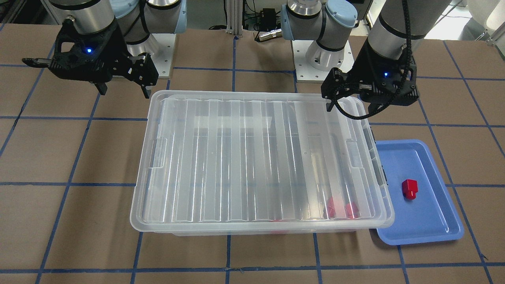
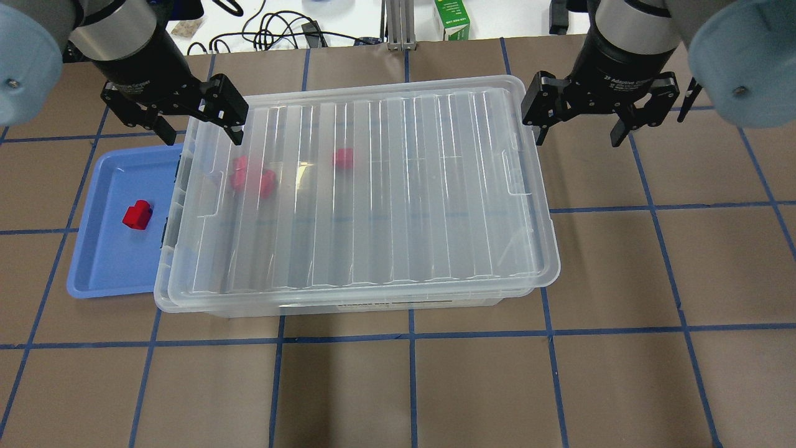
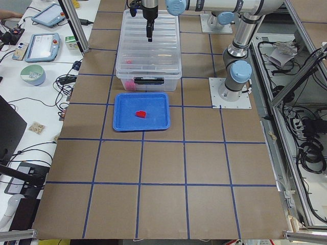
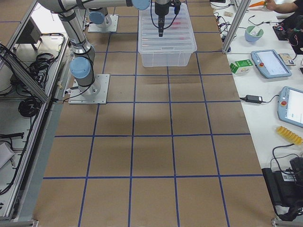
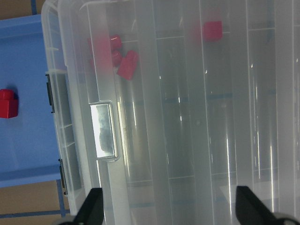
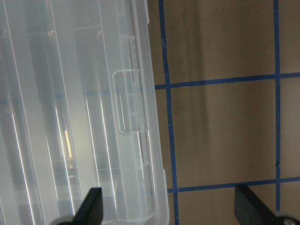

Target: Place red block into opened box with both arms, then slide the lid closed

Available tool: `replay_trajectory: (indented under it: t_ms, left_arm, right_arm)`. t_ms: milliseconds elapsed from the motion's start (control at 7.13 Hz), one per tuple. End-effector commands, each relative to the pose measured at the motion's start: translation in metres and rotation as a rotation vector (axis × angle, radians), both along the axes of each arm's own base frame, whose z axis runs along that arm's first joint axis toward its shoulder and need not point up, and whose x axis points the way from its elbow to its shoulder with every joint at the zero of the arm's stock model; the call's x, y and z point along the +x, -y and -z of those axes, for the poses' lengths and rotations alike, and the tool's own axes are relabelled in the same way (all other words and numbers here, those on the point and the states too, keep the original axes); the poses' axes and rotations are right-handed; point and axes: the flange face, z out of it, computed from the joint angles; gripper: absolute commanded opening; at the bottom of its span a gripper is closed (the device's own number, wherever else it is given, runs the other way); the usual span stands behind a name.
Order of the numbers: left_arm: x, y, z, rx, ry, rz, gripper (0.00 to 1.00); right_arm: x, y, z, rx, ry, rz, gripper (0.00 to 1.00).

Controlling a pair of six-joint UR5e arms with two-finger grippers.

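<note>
The ribbed lid (image 2: 373, 186) lies over the clear box (image 2: 160, 292), shifted slightly toward my right arm's end. Three red blocks (image 2: 252, 177) show blurred through it inside the box. Another red block (image 2: 137, 215) (image 1: 409, 188) rests in the blue tray (image 2: 106, 261). My left gripper (image 2: 202, 135) (image 1: 351, 108) hangs open over the box's far corner on the tray side, holding nothing. My right gripper (image 2: 578, 138) (image 1: 125, 91) is open above the table just beyond the box's other end. In the wrist views, the left gripper (image 5: 169, 211) is over the lid and the right gripper (image 6: 169, 211) straddles the lid's edge.
The blue tray (image 1: 426, 221) touches the box's latched short end. Both arm bases (image 1: 319, 59) stand behind the box. A green carton (image 2: 456, 18) and cables lie past the far edge. Tablets (image 4: 270, 62) and a person's hand (image 4: 284, 5) are at the side bench.
</note>
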Motion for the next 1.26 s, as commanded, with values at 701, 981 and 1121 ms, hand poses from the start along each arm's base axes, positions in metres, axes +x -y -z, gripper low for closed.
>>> replay_trajectory:
  t_ms: [701,981,1121]
  left_arm:
    - [0.001,0.0,-0.002,-0.003,0.0,-0.002,1.0]
    - [0.001,0.001,-0.002,-0.005,0.002,-0.001,1.0]
    - [0.001,0.001,-0.001,-0.003,0.002,-0.001,1.0]
  right_arm:
    - [-0.005,0.005,0.041,0.054,-0.035,-0.008,1.0]
    - [-0.004,0.022,0.113,-0.032,-0.031,-0.025,1.0]
    - [-0.003,0.025,0.132,-0.056,-0.031,-0.049,1.0]
